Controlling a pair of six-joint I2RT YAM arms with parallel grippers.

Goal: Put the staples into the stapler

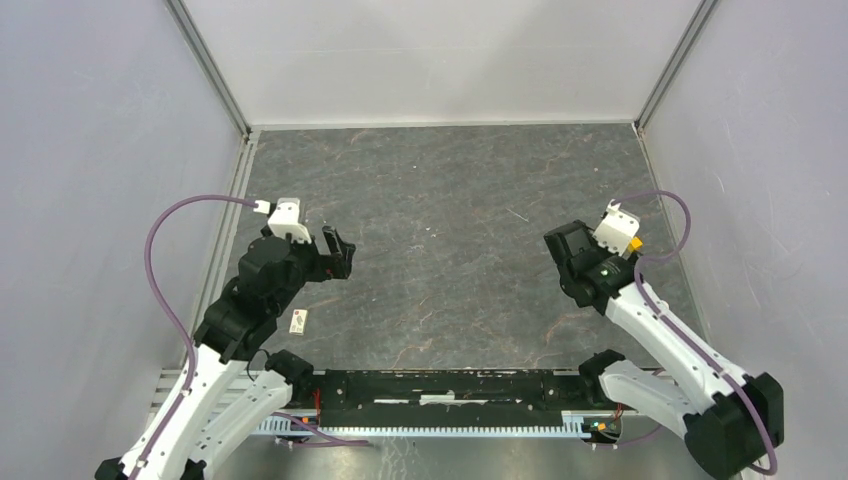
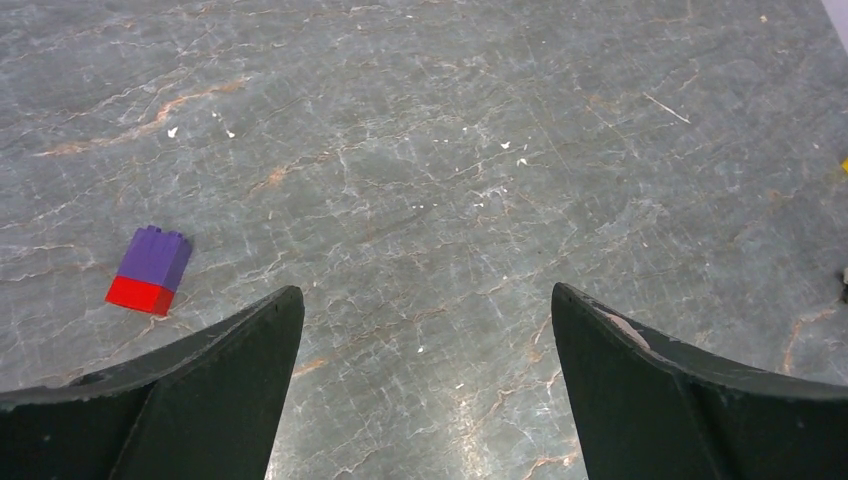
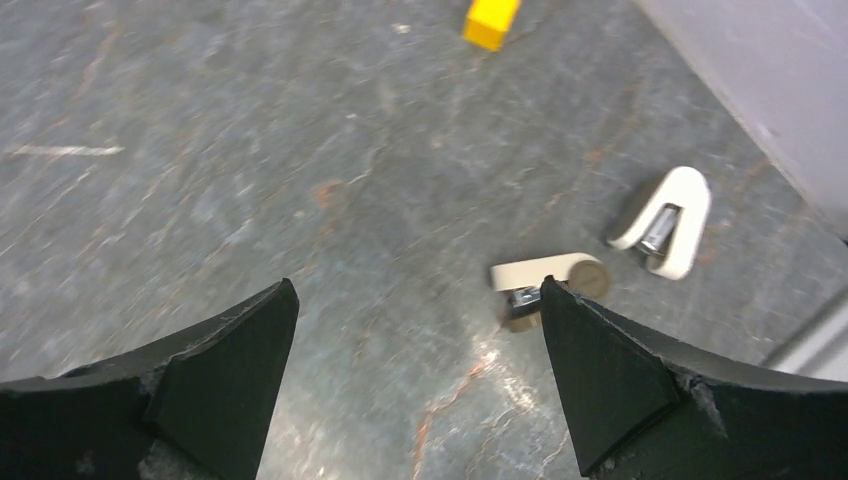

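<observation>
Yellow cube is lying well beyond the stapler, a cream piece near it, beside the spread fingers of the right gripper. Left gripper is gaping, staple box nearer the robot's base.

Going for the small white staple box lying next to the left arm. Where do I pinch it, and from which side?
Likely across its two long edges, straight down from above. The staple box lies flat on the table, so it shows hardly any height to grab sideways, and its narrow width suits the open left gripper better than its length.
</observation>
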